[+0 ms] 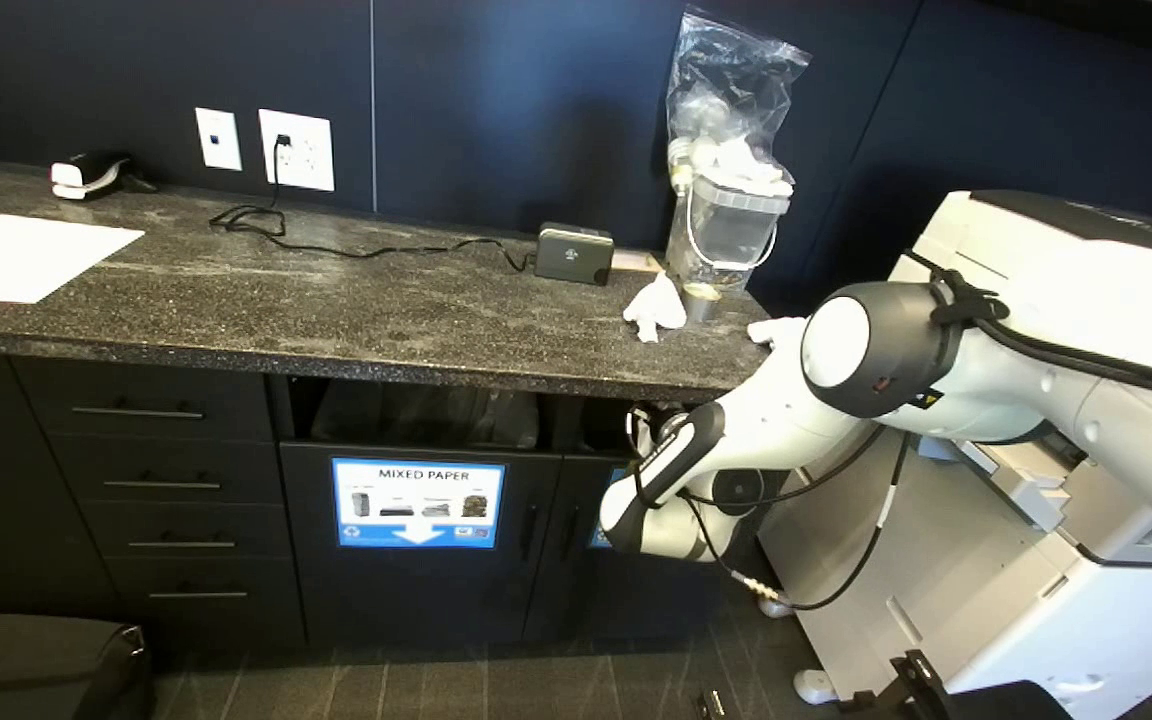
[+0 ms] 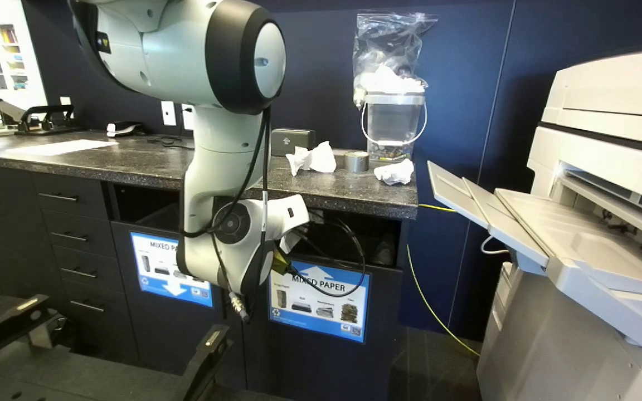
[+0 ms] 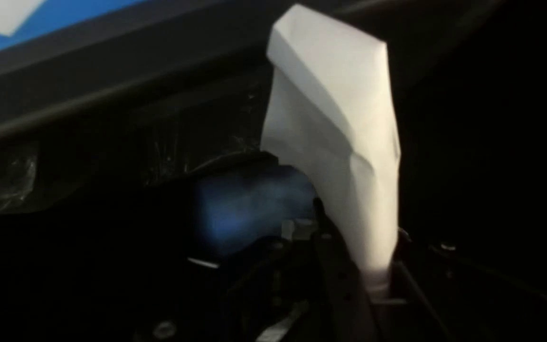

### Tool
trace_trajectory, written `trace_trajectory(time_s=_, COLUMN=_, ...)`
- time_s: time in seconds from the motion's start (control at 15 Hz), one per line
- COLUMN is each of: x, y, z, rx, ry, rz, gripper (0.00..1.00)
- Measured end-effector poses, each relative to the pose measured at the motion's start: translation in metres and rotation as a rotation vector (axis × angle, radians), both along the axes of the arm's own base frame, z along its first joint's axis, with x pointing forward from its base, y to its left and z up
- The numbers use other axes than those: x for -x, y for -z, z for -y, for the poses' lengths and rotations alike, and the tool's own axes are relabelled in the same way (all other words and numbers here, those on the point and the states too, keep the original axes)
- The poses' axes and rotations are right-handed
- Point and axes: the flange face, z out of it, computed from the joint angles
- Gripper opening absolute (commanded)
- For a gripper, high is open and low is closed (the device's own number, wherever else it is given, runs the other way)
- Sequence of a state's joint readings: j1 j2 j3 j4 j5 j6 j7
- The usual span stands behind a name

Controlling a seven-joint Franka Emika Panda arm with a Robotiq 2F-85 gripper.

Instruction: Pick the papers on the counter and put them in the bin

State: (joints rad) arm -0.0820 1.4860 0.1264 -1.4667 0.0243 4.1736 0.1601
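Both exterior views: "MIXED PAPER" signs point(image 1: 419, 505)

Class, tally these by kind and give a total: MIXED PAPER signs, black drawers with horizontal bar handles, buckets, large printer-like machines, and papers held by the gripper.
MIXED PAPER signs: 2
Black drawers: 4
Bucket: 1
Printer-like machine: 1
Held white paper: 1
Total: 9

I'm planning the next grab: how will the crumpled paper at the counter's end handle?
The paper probably squashes easily, since it looks loosely crumpled. Its lumpy shape should resist rolling. A push might drop it, as it lies near the counter's edge.
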Motion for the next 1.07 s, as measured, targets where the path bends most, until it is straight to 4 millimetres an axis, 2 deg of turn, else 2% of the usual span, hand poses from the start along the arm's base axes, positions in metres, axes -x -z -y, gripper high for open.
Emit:
trace_trajectory(time_s=0.67, x=0.002, y=-0.004, z=-0.024, rx=0.079, ry=0.051, rz=0.017, gripper=0.13)
trace_trajectory(time_s=1.07, x=0.005, y=0.007, z=-0.034, rx=0.124, ry=0.000, rz=-0.035, gripper=0.13)
